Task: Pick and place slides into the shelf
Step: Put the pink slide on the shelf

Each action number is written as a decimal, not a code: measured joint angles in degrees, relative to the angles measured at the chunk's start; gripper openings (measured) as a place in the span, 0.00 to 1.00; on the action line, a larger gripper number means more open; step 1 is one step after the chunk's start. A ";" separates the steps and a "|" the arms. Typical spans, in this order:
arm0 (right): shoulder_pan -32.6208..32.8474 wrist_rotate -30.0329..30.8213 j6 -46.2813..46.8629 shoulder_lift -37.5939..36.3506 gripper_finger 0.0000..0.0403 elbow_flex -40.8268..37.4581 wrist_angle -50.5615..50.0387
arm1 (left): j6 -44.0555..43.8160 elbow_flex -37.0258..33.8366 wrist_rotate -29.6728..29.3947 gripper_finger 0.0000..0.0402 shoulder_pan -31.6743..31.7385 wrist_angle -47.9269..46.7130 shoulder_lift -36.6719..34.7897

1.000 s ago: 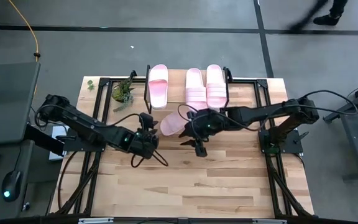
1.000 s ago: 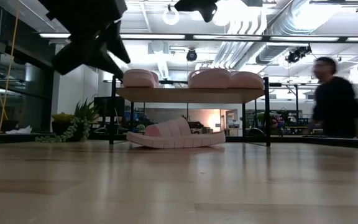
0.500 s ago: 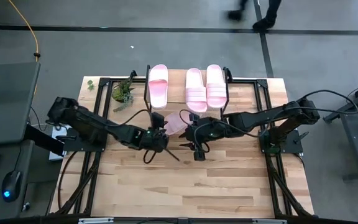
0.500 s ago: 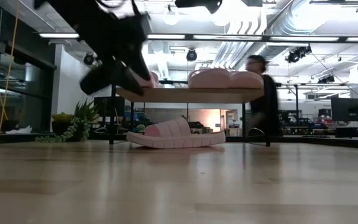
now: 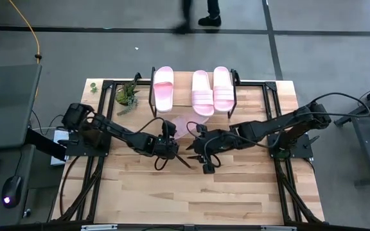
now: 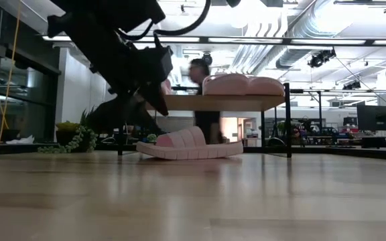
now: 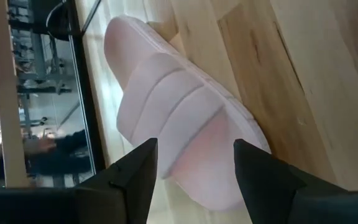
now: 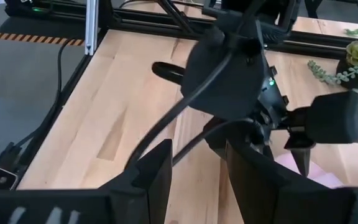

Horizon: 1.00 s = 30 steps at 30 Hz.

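Observation:
Three pale pink slides [image 5: 202, 92] lie on top of the shelf [image 6: 213, 102] at the table's far side. A fourth slide [image 7: 179, 130] rests sole-down on the wooden table in front of the shelf [image 6: 189, 144]. My left gripper [image 7: 194, 183] hovers open just short of this slide, slanting down at it from the table's left, its fingers on either side of the slide's near edge; I see no touch. In the high view it [image 5: 173, 133] partly covers the slide. My right gripper [image 5: 196, 147] hangs open higher up, just right of the left one.
A small potted plant [image 5: 127, 95] stands left of the shelf. The shelf's black legs [image 6: 121, 120] flank the slide on the table. The two arms are close together at mid-table [image 8: 229, 68]. A person walks across the floor beyond the table [image 5: 198, 13]. Bare wood fills the near half.
My left gripper has come down and moved toward the table's right, closing on the slide on the table, still open. My right gripper has drifted slightly toward the near edge. The slide has stayed put. The person behind has walked leftward.

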 joint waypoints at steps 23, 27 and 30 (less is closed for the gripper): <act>2.56 2.82 1.42 0.04 0.35 0.00 0.22 | 3.87 0.00 3.83 0.44 4.96 5.23 1.69; 2.54 2.82 1.31 0.04 0.35 0.00 0.20 | 3.94 0.00 5.47 0.44 6.40 4.75 1.69; 2.54 2.77 0.97 0.04 0.35 0.00 0.14 | 4.00 0.00 8.10 0.45 6.83 3.04 1.67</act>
